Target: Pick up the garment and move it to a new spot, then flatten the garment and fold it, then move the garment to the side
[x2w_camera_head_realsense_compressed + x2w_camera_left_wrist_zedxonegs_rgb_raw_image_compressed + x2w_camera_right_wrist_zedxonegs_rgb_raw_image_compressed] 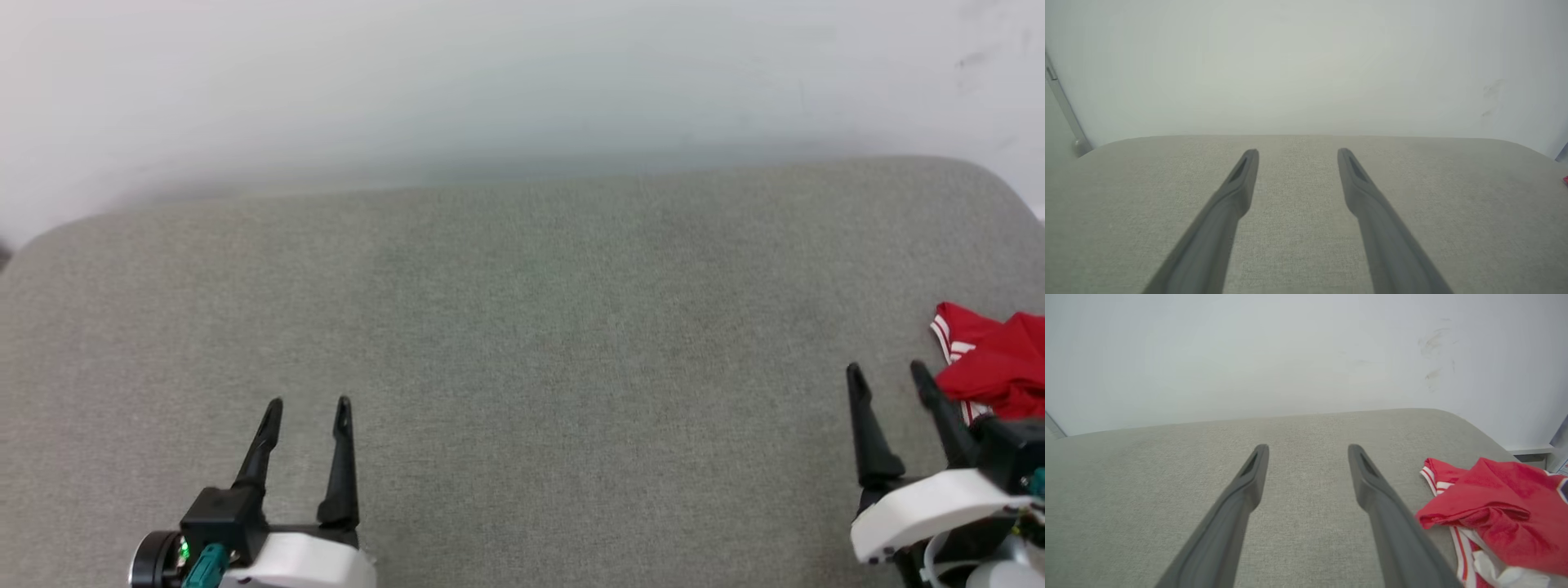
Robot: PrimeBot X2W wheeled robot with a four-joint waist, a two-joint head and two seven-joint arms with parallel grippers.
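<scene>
I am holding two grippers above one grey padded surface (522, 327). My left gripper (309, 402) is standing with both fingers spread, gripping nothing. My right gripper (887, 367) is likewise spread and empty. One garment (1000, 359), red with white striped trim, is lying crumpled near the surface's right edge, just beside my right gripper.

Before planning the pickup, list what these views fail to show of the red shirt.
Head view: the red T-shirt runs off the right edge; the right end effector and its wrist cover its lower part.
Right wrist view: it runs off the right and bottom edges; folds hide its front.
Left wrist view: a red speck at the right edge, too small to identify.
</scene>
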